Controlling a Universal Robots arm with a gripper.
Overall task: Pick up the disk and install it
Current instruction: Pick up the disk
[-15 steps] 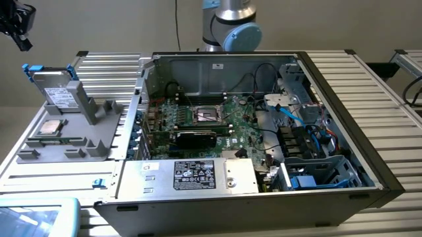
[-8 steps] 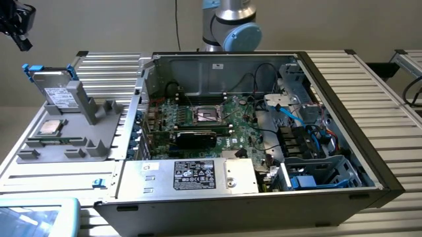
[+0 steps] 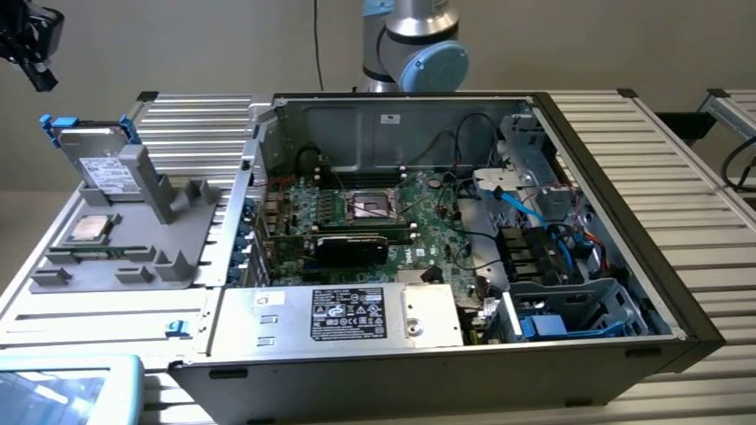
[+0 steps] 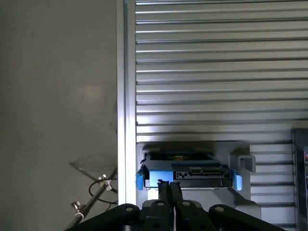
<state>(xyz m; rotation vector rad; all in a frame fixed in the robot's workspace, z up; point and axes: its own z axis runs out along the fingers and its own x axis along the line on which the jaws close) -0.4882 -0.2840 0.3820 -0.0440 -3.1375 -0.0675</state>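
The disk stands on edge in a grey holder at the exterior view's left, silver-grey with a white label and blue rails. My gripper hangs high above and off toward the exterior view's left of it, apart from it. In the wrist view the disk appears end-on, its connector edge and blue rail ends facing the camera. There the gripper has its black fingers pressed together with nothing between them.
An open computer case lies at centre with a motherboard, cables, a silver box with a black label and a drive cage. A small square chip rests on the grey holder. The arm's base stands behind the case.
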